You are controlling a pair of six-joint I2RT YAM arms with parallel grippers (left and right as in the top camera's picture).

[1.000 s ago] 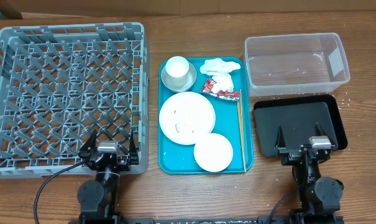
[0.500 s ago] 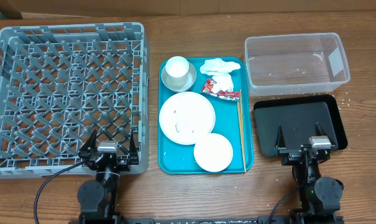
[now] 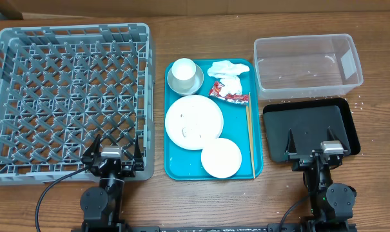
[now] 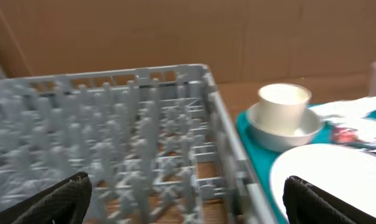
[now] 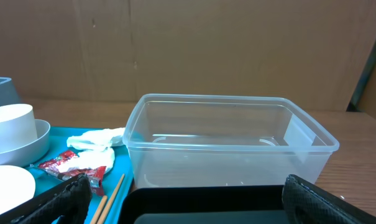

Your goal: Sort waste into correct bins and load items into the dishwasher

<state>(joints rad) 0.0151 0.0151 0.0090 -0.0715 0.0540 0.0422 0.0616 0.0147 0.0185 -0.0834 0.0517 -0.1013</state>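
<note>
The grey dish rack (image 3: 27, 38) fills the left side. A teal tray (image 3: 174, 167) holds a white cup (image 3: 184, 69) in a bowl (image 3: 196, 82), a large plate (image 3: 194, 121) with rice scraps, a smaller plate (image 3: 221, 157), chopsticks (image 3: 250, 138), a crumpled napkin (image 3: 227, 69) and a red-and-white sauce packet (image 3: 228, 93). The clear tub (image 3: 307, 64) and black tray (image 3: 307, 122) are at the right. My left gripper (image 3: 113, 153) is open and empty over the rack's near right corner. My right gripper (image 3: 312, 149) is open and empty over the black tray's near edge.
Brown cardboard walls stand behind the table in both wrist views. The rack's right wall (image 4: 228, 134) runs close beside the teal tray's left rim (image 4: 253, 143). A few white crumbs lie on the wood to the right of the black tray (image 3: 357, 103).
</note>
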